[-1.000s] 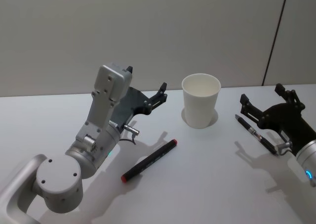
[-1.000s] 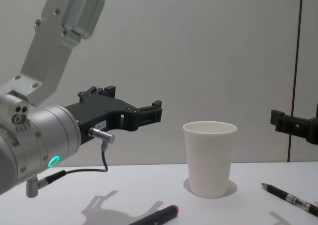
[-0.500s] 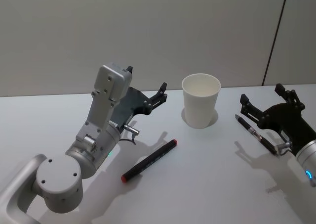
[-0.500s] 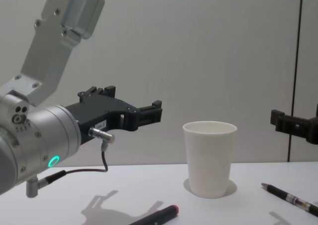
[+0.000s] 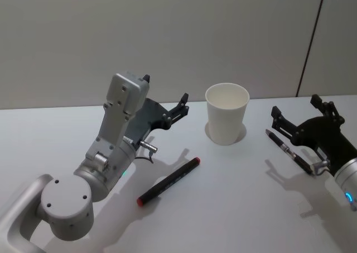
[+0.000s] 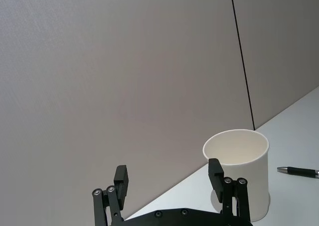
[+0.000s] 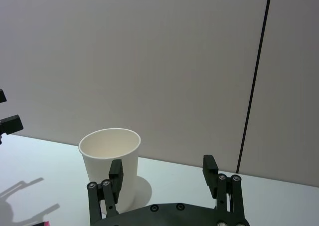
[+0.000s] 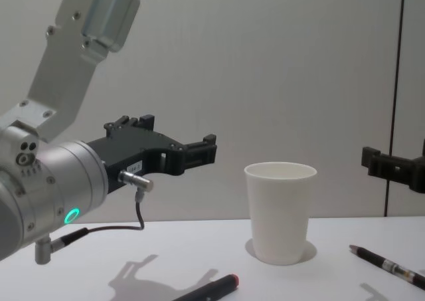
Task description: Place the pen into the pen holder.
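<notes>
— How many pens?
— Two: a red-tipped marker [image 5: 169, 180] and a black pen [image 5: 288, 151].
— Cups?
— One cup [image 5: 226, 114].
— Grippers?
— Two: left gripper [image 5: 165, 89], right gripper [image 5: 295, 105].

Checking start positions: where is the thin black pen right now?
In the head view the pen lies flat on the table on the robot's right, right of the cup and close by the open right gripper.

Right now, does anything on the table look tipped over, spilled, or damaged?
Nothing stands out. The paper cup stands upright and undented; the red-tipped marker and the black pen lie flat on the table, either side of it. The left gripper and the right gripper hover open, empty.
</notes>
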Robot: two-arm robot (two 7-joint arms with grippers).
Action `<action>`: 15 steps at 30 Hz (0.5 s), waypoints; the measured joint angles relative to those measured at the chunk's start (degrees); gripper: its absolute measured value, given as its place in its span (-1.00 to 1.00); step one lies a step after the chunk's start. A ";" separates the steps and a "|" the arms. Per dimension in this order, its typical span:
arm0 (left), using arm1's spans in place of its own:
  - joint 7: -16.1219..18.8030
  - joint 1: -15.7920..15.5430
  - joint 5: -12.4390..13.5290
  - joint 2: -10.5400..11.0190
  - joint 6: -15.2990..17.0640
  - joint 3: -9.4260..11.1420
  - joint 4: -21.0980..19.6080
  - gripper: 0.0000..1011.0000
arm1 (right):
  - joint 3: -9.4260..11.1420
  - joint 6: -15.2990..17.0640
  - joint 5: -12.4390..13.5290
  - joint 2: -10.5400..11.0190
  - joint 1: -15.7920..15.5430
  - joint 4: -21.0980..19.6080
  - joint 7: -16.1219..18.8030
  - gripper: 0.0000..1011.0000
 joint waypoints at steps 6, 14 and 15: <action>0.00 0.00 0.00 0.00 0.00 0.00 0.00 0.98 | 0.00 0.00 0.00 0.00 0.00 0.00 0.01 0.98; 0.00 0.00 0.00 0.00 0.00 0.00 0.00 0.98 | 0.65 0.04 0.01 0.46 0.72 0.57 0.68 0.98; 0.00 0.00 0.00 0.00 0.00 0.00 0.00 0.98 | 0.96 0.04 0.06 0.69 0.99 0.83 0.92 0.98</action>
